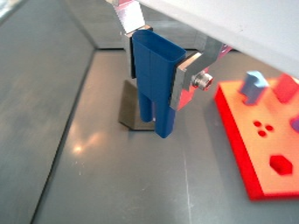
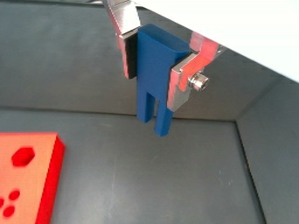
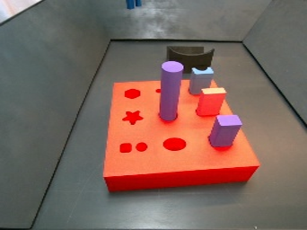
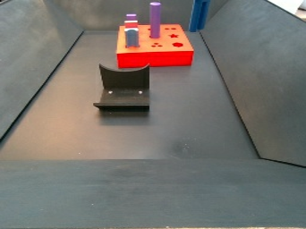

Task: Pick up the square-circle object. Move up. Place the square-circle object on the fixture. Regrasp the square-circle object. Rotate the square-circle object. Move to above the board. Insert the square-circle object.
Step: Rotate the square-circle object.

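Gripper (image 1: 162,61) clamped by flat silver plates on upper half of small dark blue two-legged square-circle object (image 1: 153,83), legs hanging clear above bare table beside red board (image 1: 260,131); judged rigid, light, smooth plastic, best gripped across flat faces.

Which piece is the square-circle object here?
Start from the red board; beside it the gripper hangs in the air. The square-circle object is the dark blue block between its fingers, two legs pointing down, unlike the board's upright pegs.
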Available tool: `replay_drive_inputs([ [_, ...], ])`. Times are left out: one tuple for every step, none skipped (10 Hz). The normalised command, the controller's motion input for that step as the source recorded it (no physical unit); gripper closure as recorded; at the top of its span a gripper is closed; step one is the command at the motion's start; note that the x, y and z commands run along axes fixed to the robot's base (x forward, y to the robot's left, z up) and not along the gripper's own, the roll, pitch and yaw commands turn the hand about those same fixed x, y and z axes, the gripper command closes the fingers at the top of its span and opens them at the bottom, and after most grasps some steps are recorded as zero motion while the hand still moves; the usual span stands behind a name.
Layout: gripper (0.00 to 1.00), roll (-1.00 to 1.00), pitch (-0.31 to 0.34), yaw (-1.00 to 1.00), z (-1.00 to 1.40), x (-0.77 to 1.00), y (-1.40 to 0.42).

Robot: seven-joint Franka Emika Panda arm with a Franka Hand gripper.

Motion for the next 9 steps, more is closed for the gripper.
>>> replay_drive_inputs([
  [1.0,-0.04,0.039,-1.0,0.0,0.0,0.0],
  [1.0,-0.04,0.042,-1.0,0.0,0.0,0.0],
  [1.0,-0.05,0.047,-1.0,0.0,0.0,0.01],
  [1.0,-0.05,0.052,-1.0,0.0,0.0,0.01],
  [1.0,-0.06,0.058,-1.0,0.0,0.0,0.01],
  [1.0,-0.07,0.069,-1.0,0.01,0.0,0.01],
  [1.0,-0.08,0.08,-1.0,0.01,0.01,0.01],
  [1.0,-0.09,0.096,-1.0,0.01,0.01,0.01],
  [1.0,-0.12,0.119,-1.0,0.01,0.01,0.01],
])
